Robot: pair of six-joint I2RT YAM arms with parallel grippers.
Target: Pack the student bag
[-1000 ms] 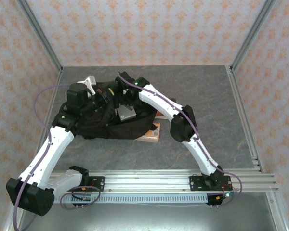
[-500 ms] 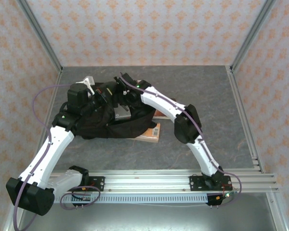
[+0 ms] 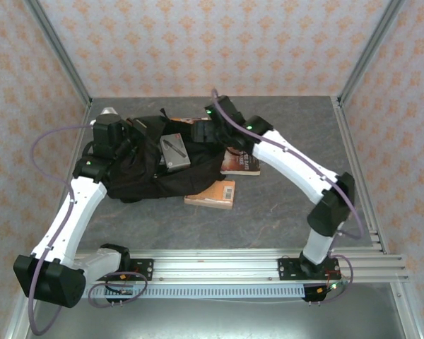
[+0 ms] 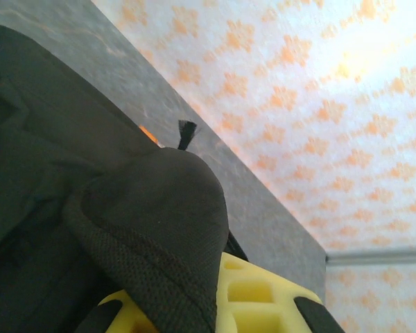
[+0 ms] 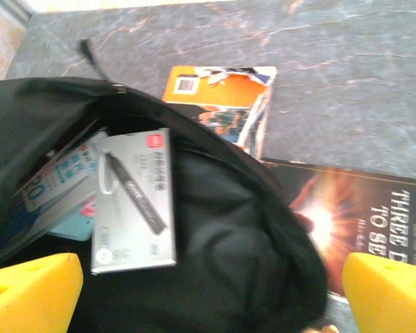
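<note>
Left hand (image 4: 194, 309) pinches student bag (image 3: 145, 183) fabric

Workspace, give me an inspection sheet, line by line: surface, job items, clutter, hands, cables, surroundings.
Surface: grey marbled table.
Job's things: black student bag lying open; silver pen box and light-blue packets in its mouth.
Clutter: orange book partly under the bag; dark book at the bag's right edge.
Hands: left hand shut on the bag's fabric; right hand open above the bag's mouth.
Cables: purple cable along each arm, loops at the bases.
Surroundings: orange-patterned walls, aluminium frame and rail.
</note>
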